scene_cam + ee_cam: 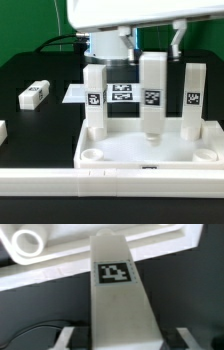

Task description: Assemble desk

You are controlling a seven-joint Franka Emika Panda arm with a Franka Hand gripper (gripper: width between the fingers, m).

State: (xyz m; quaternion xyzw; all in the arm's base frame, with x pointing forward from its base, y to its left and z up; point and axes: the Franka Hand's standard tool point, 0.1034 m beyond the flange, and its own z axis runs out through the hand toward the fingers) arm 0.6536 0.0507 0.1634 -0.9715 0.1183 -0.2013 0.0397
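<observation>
Black table (35,135); leg (152,90) clamped between jaws, upright, lower end over tabletop (120,150)

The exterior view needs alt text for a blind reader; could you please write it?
The gripper holds a white middle leg upright over the tabletop, between two standing legs. A loose leg lies on the black table.
</observation>
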